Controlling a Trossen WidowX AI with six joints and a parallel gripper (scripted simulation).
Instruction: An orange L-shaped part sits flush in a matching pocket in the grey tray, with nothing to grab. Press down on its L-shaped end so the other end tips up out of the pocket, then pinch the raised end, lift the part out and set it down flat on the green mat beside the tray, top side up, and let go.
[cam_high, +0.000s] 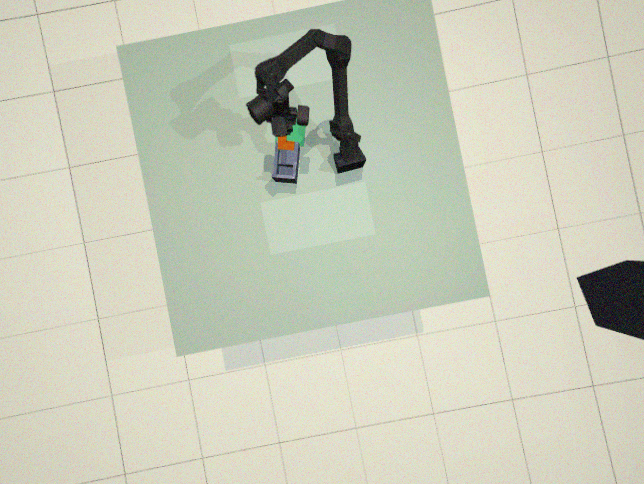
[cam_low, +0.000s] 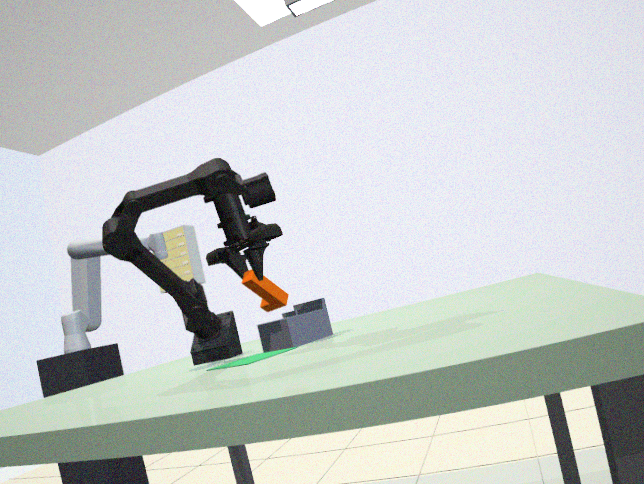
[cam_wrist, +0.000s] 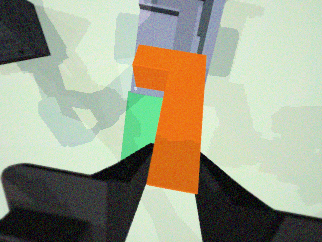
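Note:
The orange L-shaped part (cam_high: 285, 143) (cam_low: 266, 290) (cam_wrist: 184, 105) is in the air, clear of the tray. My gripper (cam_low: 253, 275) (cam_wrist: 174, 152) is shut on its straight end. The part slants, its L-shaped end lower and toward the tray. The grey tray (cam_high: 292, 175) (cam_low: 312, 326) (cam_wrist: 215, 30) stands on the table, its pocket empty where it shows. The green mat (cam_high: 296, 134) (cam_low: 249, 359) (cam_wrist: 140, 122) lies against the tray's near end in the wrist view, below the part and partly hidden by it. In the top view the arm hides the fingertips.
The arm's own base (cam_high: 349, 159) (cam_low: 217, 343) stands on the pale green table (cam_high: 322, 275) (cam_low: 442, 338) beside the mat and tray. A grey arm (cam_low: 85, 281) on a dark stand is in the background of the exterior view. The arm's shadows fall across the table.

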